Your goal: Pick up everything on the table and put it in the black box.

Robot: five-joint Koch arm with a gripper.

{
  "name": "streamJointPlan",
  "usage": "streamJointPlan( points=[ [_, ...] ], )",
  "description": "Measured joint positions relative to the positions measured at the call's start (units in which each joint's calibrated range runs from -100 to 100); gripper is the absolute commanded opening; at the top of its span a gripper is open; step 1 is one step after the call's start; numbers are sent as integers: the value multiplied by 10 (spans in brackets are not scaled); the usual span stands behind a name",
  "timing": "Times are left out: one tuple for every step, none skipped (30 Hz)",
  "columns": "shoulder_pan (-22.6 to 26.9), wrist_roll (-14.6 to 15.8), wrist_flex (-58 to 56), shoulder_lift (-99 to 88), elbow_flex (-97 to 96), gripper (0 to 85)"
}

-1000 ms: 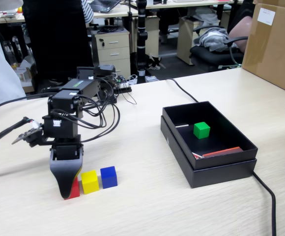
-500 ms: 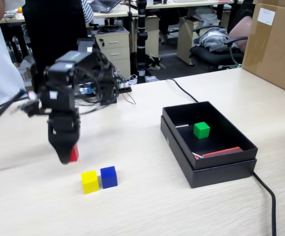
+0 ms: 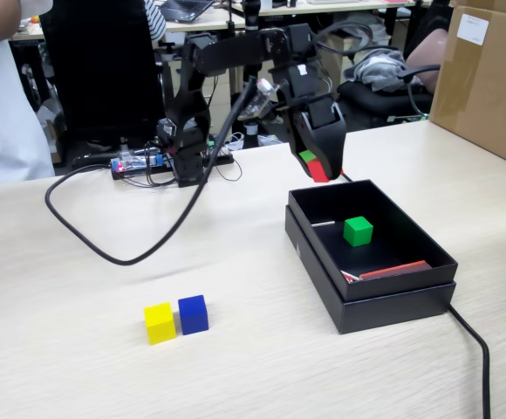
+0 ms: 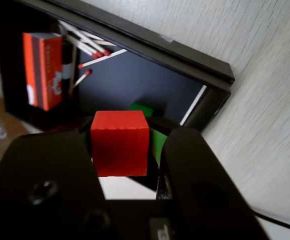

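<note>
Landmark: black box (image 3: pixel 371 292), shallow, nested in its lid, sitting on the pale wood-grain tabletop (image 3: pixel 78 367), right of centre in fixed view.
Arm: black Koch arm reaches over from behind the box, wrist angled down twd the box's back-left corner.
End effector (image 3: pixel 316 167): up in the air just above that back-left corner, not touching the box. Jaws clamped on the red cube; wrist view shows a black finger (image 4: pixel 205 195) pressed on each side of it.
Red cube (image 4: pixel 120 143): held off the tabletop betw. the fingers, above the box's rim; in wrist view the open box interior lies behind it.
Green cube (image 3: pixel 358 230): inside the box, resting on its floor, nearer the back half. In wrist view only a green sliver peeks out behind the red cube.
Red strip (image 3: pixel 394 270): inside the box along its front wall; wrist view shows it as a red matchbox (image 4: pixel 43 70) w/ loose matches (image 4: pixel 92 50) beside it.
Yellow cube (image 3: pixel 159 322): on the tabletop, well left of the box, toward the front.
Blue cube (image 3: pixel 193 314): touching or just beside the yellow cube, on its box-facing side.
Black cable (image 3: pixel 131 249): loops across the tabletop left of the box, from the arm's base.
Brown carton (image 3: pixel 484 78): behind and right of the box, at the tabletop's far edge.
</note>
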Motion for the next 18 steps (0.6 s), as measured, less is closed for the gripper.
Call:
streamJointPlan(
  points=[
    [2,2,0,41,16,98],
    [3,4,0,75,31,98],
    [6,8,0,135,62,98],
    [6,9,0,139,63,100],
    [6,10,0,162,69,101],
    [6,12,0,184,74,101],
    [6,15,0,223,75,101],
    [6,15,0,225,74,101],
    [6,18,0,260,75,109],
    [6,18,0,260,75,184],
    [6,21,0,278,76,210],
    [6,21,0,287,76,237],
    [6,21,1,287,76,258],
    [6,22,1,300,75,281],
    [6,22,1,300,75,299],
    [6,23,0,300,75,331],
    [6,24,1,302,75,366],
    [6,24,0,300,75,394]
  ],
)
